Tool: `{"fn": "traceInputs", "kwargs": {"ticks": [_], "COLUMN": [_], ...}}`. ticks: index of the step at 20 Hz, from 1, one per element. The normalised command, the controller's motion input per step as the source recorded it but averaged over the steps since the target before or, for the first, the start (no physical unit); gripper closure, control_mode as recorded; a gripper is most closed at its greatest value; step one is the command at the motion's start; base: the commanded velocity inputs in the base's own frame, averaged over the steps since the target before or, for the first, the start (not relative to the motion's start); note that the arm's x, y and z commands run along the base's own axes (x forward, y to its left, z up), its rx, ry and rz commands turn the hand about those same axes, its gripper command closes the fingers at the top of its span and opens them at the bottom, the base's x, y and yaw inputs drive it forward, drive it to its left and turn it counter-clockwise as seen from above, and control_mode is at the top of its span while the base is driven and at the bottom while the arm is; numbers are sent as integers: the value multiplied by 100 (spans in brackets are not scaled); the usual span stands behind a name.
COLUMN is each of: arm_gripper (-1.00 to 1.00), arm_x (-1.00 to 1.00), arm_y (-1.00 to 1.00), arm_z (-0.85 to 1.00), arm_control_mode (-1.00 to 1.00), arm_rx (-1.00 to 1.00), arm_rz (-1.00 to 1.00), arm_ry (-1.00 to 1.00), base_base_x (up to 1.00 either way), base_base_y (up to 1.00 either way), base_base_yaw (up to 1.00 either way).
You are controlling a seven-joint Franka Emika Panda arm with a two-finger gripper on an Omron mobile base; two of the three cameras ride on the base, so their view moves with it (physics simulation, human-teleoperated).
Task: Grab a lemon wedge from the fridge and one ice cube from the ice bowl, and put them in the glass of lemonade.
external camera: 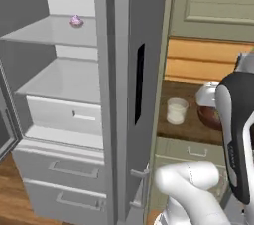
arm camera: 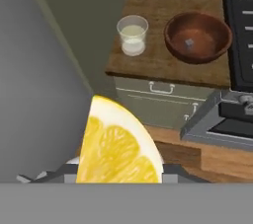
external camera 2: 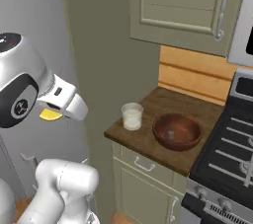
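Raised arm, fingers (arm camera: pixel 163 172) clamped on lemon wedge (arm camera: pixel 118 144)

No text, label, brand, number or sign can be read anywhere here.

One lemon wedge (arm camera: pixel 118 144). One glass of lemonade (external camera 2: pixel 132 116) and one ice bowl (external camera 2: pixel 176 131), both on the counter (external camera 2: pixel 148 141). One ice cube (arm camera: pixel 189 43) in the bowl. One cupcake (external camera: pixel 76 20) on the fridge (external camera: pixel 119 95) shelf.
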Motion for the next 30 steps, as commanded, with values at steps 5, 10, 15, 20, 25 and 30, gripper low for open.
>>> {"fn": "traceInputs", "kwargs": {"ticks": [5, 10, 15, 20, 25, 30], "arm_gripper": [100, 100, 100, 100, 100, 100], "arm_x": [0, 0, 0, 0, 0, 60], "arm_y": [0, 0, 0, 0, 0, 8], "arm_z": [0, 0, 0, 0, 0, -14], "arm_control_mode": [100, 100, 100, 100, 100, -100], "arm_rx": [0, 0, 0, 0, 0, 0], "arm_rz": [0, 0, 0, 0, 0, 10], "arm_ry": [0, 0, 0, 0, 0, 3], "base_base_x": [39, 25, 9, 3, 0, 0], "base_base_y": [-81, -80, -60, -11, 0, 0], "base_base_yaw": [41, 15, 0, 0, 0, 0]}}
